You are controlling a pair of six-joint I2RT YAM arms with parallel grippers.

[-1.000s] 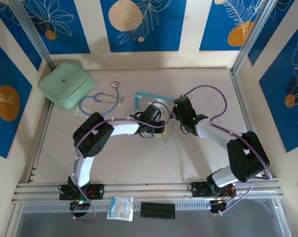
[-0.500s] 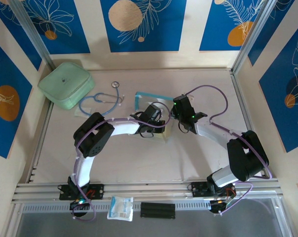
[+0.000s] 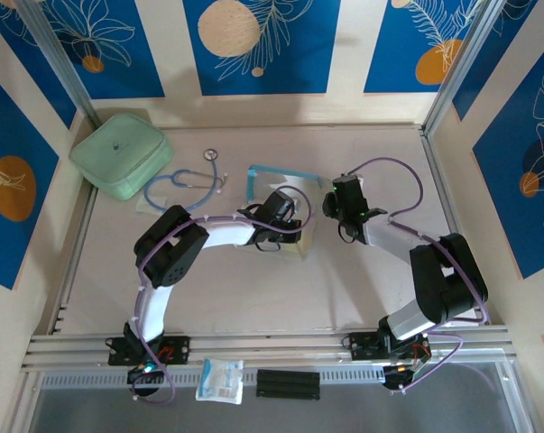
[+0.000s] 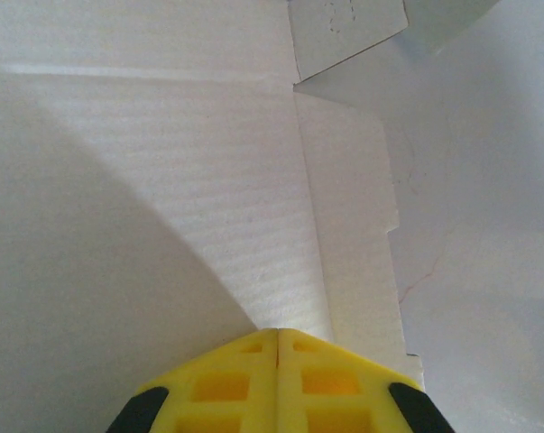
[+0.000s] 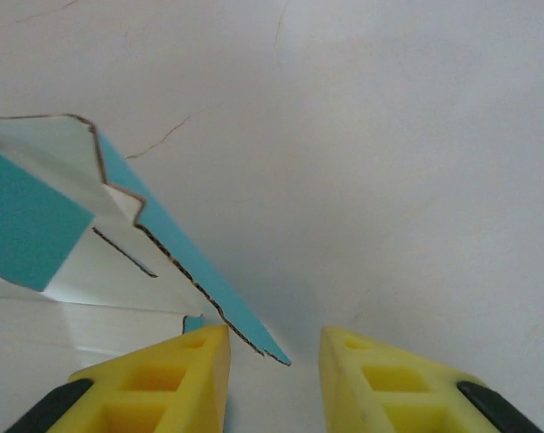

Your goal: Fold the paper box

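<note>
One pale table [image 3: 235, 289], blue-patterned walls [image 3: 253, 45]; left fingers [image 4: 244, 388] pressed together over paper box [image 4: 163, 180], right fingers [image 5: 163, 379] spread.

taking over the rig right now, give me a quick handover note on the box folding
Left gripper: shut, tips against the white inner face of the thin white-and-light-blue cardboard paper box.
Right gripper: open, holding nothing; the edge of a raised blue-backed flap sits just ahead of its jaws.
Box: mid-table, mostly flat and unfolded.
Done: one flap lifted.
Left: fold up the walls and flaps, then close it.
</note>
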